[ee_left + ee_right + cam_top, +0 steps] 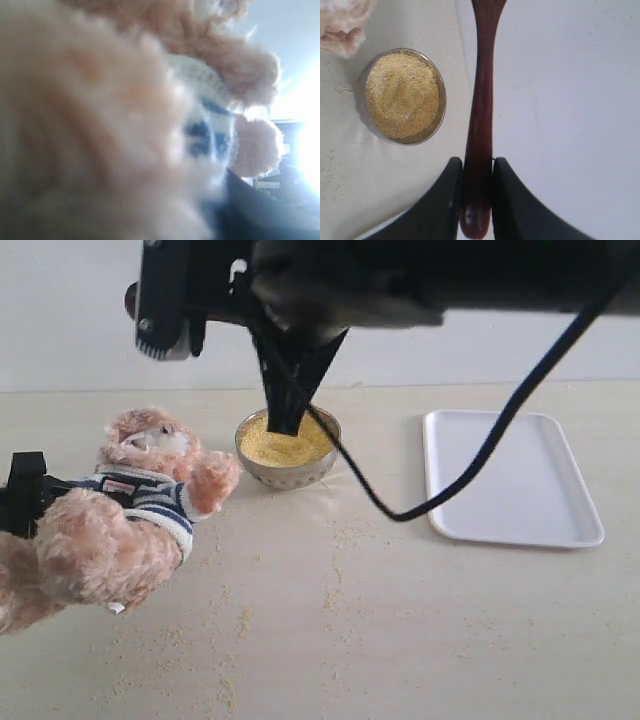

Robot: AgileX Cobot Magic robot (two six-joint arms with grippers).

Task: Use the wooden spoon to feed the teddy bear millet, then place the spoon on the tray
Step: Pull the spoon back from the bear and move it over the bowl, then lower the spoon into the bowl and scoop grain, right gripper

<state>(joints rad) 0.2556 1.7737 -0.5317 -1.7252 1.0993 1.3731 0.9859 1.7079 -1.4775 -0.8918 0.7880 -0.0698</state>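
The spoon [481,100] is clamped by its handle end between the closed-in fingers of the right gripper [477,165], raised just by the bowl [359,95] of millet [402,95] near the table's back edge. Its scoop end is cut off by the frame, so a load cannot be told. Held lengthwise like this, it is judged ready for dipping or for carrying to the bear [110,530]. The bear is held tilted, face up, beside the bowl towards the left edge. It is apparently gripped round the body by the left gripper [22,495], whose wrist view is filled with fur. The tray [510,480] lies near the right edge, well apart, nothing on it, for the spoon's return. The pale table [400,640] is strewn with spilled grains towards the front, and a plain white wall [450,350] is seen behind.
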